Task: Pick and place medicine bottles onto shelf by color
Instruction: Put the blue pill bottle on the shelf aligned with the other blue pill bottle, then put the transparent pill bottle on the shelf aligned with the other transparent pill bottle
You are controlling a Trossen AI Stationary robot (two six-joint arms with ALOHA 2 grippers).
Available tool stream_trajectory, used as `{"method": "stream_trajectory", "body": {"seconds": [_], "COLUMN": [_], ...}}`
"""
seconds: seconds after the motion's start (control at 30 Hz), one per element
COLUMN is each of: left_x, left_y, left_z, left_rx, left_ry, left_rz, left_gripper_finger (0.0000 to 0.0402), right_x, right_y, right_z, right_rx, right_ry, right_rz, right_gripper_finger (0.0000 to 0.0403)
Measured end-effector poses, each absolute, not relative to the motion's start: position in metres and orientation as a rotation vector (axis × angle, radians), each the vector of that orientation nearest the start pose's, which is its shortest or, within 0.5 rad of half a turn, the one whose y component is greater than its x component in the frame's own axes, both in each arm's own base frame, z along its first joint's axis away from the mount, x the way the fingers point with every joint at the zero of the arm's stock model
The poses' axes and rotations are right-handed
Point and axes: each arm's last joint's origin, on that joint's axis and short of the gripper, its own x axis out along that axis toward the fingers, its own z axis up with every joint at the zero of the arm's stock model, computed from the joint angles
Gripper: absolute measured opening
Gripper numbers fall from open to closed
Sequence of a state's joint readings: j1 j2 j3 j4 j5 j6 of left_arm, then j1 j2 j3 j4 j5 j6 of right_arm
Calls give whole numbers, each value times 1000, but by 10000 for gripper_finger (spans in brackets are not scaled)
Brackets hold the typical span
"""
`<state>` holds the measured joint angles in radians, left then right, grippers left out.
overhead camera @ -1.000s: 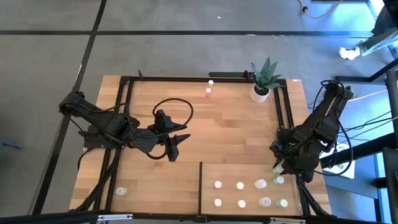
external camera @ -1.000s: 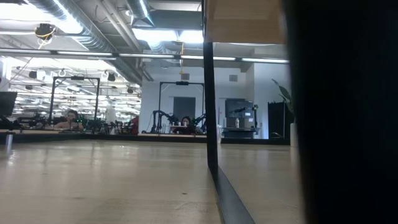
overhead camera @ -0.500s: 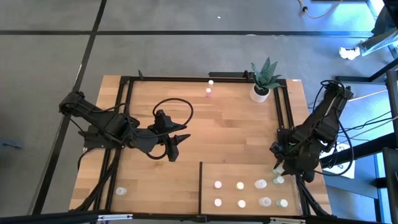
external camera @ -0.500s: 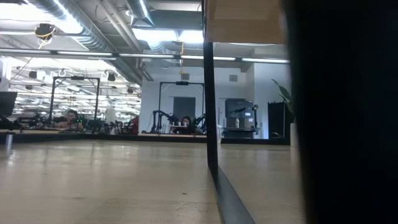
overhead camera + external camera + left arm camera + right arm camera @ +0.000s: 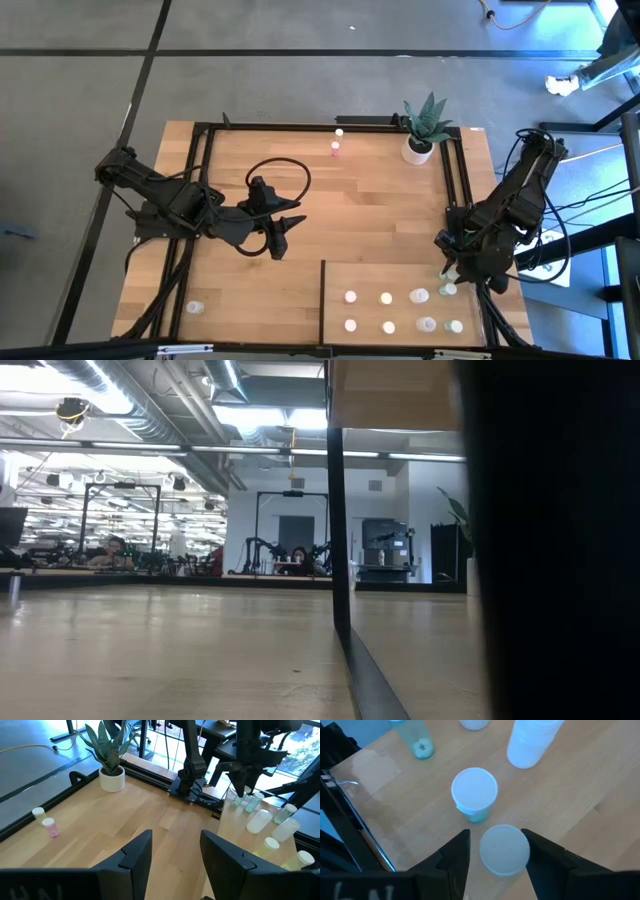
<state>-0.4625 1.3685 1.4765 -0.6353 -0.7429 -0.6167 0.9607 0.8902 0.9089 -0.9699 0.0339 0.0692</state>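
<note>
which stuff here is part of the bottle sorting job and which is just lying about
Part of the job:
- medicine bottles standing on the shelf
- pink bottle and white bottle at the table's far edge
- bottle near the left front corner
- shelf
- right tool, empty, over a bottle on the shelf

Just lying about:
- potted plant
- left tool, empty
</note>
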Motion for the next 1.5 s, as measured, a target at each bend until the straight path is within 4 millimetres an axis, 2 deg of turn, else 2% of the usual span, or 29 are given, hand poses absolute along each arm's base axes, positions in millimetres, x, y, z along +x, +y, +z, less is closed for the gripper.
{"method": "stream_trajectory", "body": {"seconds": [0.2, 0.53, 1.07, 1.5], "left_x": [260, 260, 260, 259], "left_y": [-108, -108, -108, -108], "left_z": [403, 403, 403, 402], "left_rx": [-303, -303, -297, -243], "left_ry": [332, 332, 340, 356], "left_rz": [393, 393, 395, 383], "left_gripper_finger": [160, 160, 160, 160], "right_x": [90, 90, 87, 88], "right_y": [124, 124, 119, 102], "right_z": [295, 297, 331, 379], "right_rx": [-430, -425, -372, -268], "right_ry": [871, 865, 763, 511], "right_rz": [764, 764, 761, 437], "right_gripper_finger": [174, 174, 174, 175]}}
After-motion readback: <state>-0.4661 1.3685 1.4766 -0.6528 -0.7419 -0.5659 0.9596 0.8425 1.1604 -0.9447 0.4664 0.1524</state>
